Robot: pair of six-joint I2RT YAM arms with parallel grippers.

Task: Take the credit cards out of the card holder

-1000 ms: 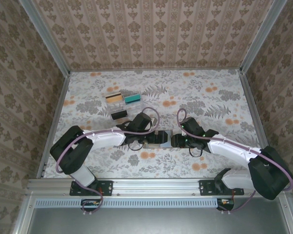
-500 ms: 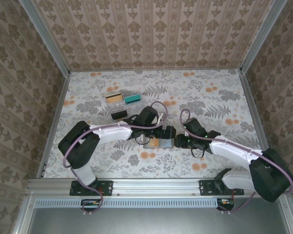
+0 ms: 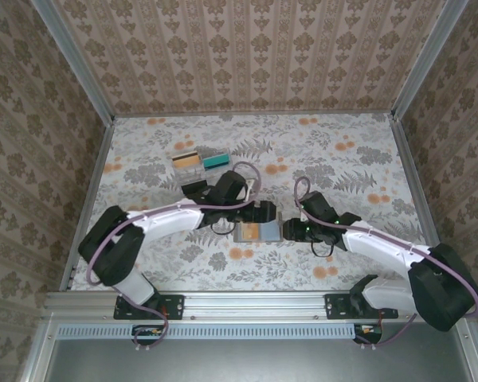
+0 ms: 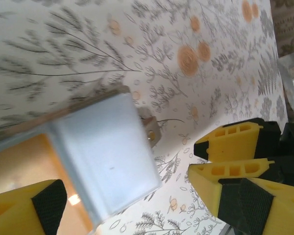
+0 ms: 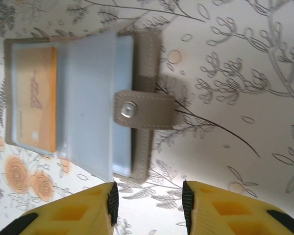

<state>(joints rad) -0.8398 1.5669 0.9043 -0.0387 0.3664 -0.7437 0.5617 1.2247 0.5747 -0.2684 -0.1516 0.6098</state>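
Now, orange card inside open card holder; left hand wide, right hand narrower, both empty.

Soft, even light fills the top view, which is sharp throughout; the arms throw only faint shadows on the bench. The left wrist view is washed out, the card holder pale and blurred. The right wrist view is bright and crisp, but the fingers of the right tool at its bottom edge are soft
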